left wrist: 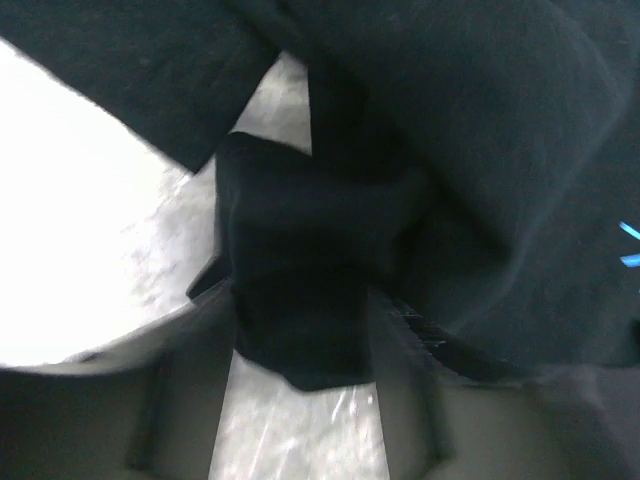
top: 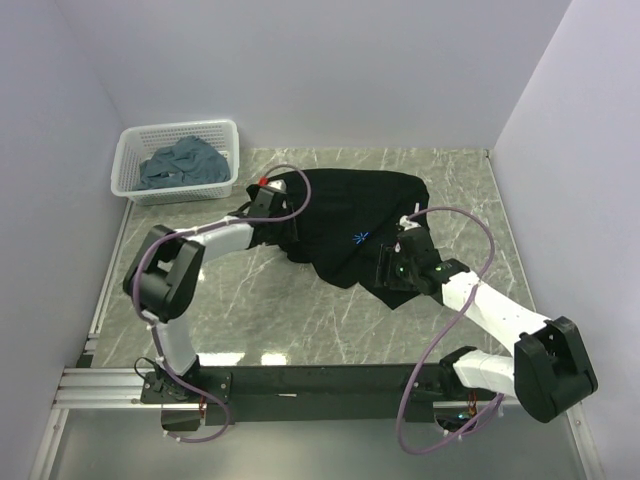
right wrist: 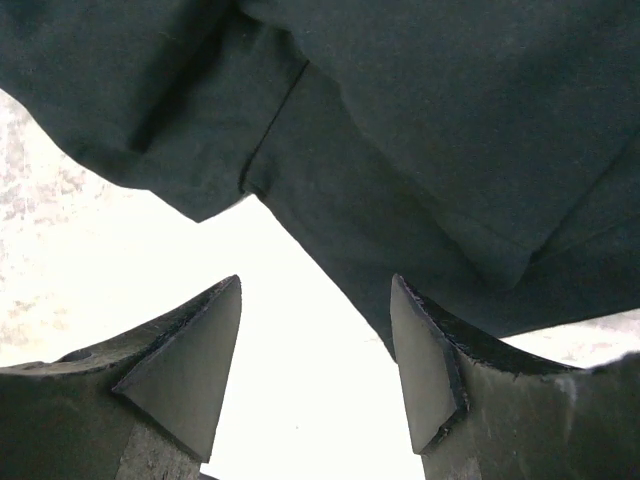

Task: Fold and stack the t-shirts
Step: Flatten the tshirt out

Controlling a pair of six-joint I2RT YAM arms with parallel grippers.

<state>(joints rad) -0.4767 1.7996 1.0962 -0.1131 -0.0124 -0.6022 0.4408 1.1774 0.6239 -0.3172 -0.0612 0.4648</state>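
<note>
Spreading the black t-shirt (top: 350,215) out flat looks like the step in hand. The shirt lies rumpled on the bench (top: 300,320), centre and a little above the middle of the top view, with its pale-blue print near its middle. To do this well, each pincer should take only the hem layer it means to carry, pinch it close to the edge and lift just clear of the bench, so the cloth below does not drag. Both sides should then travel together to keep the cloth straight.

The left pincer (left wrist: 305,310) is at the shirt's left edge, and a wad of black cloth fills the gap between its fingers (left wrist: 170,400). Whether that wad is pinched firm I cannot tell. The right pincer (right wrist: 316,310) is at the shirt's lower-right edge with its jaws apart and nothing between them. The hem lies just ahead of its tips, so I judge it needs to push further under that edge before it closes.

The left arm rises from its base at lower left, bends at a high elbow and reaches right and upward to the cloth. The right arm bends at lower right and reaches up and left, low over the bench.

The slate blue-grey shirts (top: 185,165) lie heaped in the white basket (top: 125,165) at upper left.
</note>
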